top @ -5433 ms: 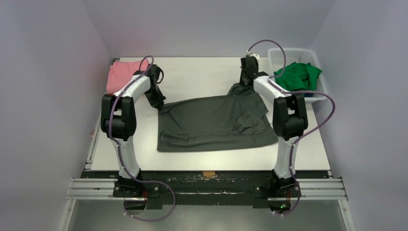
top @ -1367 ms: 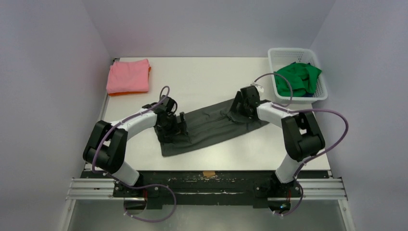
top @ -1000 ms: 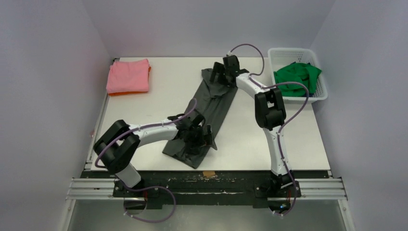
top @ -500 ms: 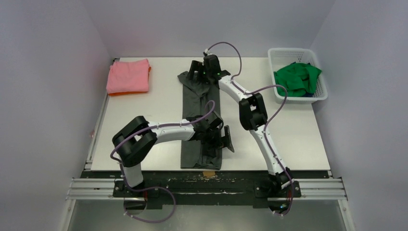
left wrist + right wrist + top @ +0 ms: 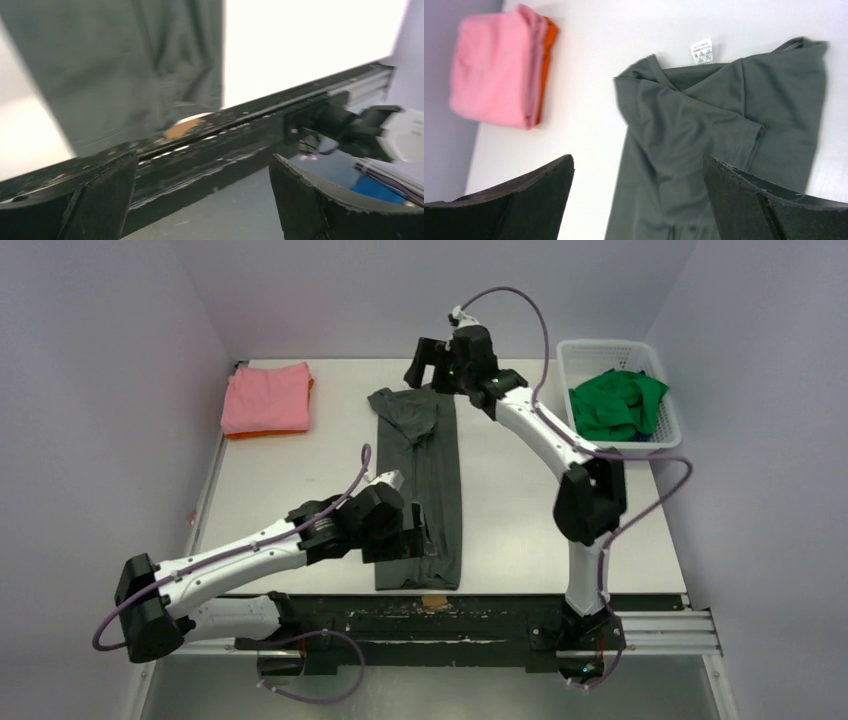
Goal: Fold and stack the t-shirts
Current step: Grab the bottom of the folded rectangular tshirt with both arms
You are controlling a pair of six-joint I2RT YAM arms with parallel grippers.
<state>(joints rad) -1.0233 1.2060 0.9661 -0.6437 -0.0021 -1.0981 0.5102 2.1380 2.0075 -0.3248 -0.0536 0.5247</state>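
Nearest me, my left gripper (image 5: 202,160) is hanging released, fingers spread wide with nothing between them. Just ahead of it, the near end of the dark grey t-shirt (image 5: 125,65) is lying flat against the table's near edge. A scrap of tan tape (image 5: 177,129) is sitting just past the hem, on the black rail (image 5: 240,145).

From above, I'm seeing this gripper poised over the left side of that near end. The shirt is running away from it as a long, narrow folded strip on the white table (image 5: 540,510).

My right gripper (image 5: 638,159) is hovering over the strip's far end, likewise gaping and holding nothing. Below it a sleeve is lying folded inward, and a white label (image 5: 702,51) is showing at the collar.

Well off to its left, the pink t-shirt (image 5: 494,65) is resting folded on the orange t-shirt (image 5: 546,65). Well off to its right, the green t-shirt (image 5: 615,400) is lying bunched in a white basket (image 5: 600,345).
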